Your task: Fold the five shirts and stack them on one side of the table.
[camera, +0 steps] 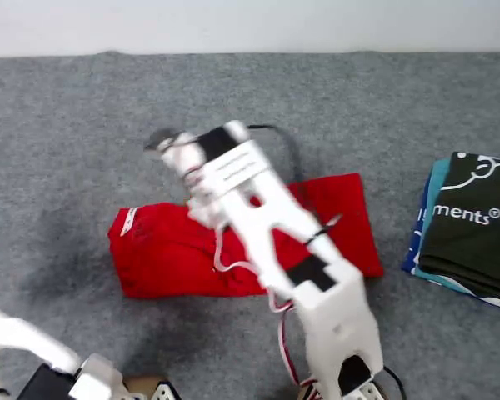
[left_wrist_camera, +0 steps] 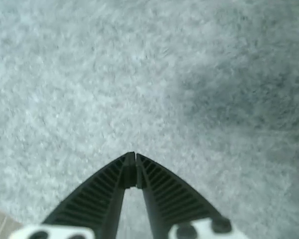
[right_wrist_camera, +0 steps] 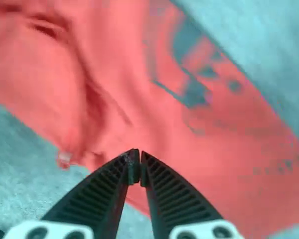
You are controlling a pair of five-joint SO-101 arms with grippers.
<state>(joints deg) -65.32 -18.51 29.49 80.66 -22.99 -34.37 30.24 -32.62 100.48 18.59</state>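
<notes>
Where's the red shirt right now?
In the high view the red shirt lies mid-table under the right arm, with the folded stack off to its right.

The right pincer [camera: 161,142] is hanging over the red shirt [camera: 171,250], which is lying on the grey table under the arm [camera: 271,221]. Well off to the pincer's right, a stack of folded shirts [camera: 471,229] is sitting.

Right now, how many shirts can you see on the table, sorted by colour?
red shirt, spread mid-table: 1
dark green shirt, top of the stack: 1
teal shirt, under it: 1
blue shirt, lowest edge showing: 1
Total: 4 visible; any shirt hidden in the stack cannot be counted.
</notes>
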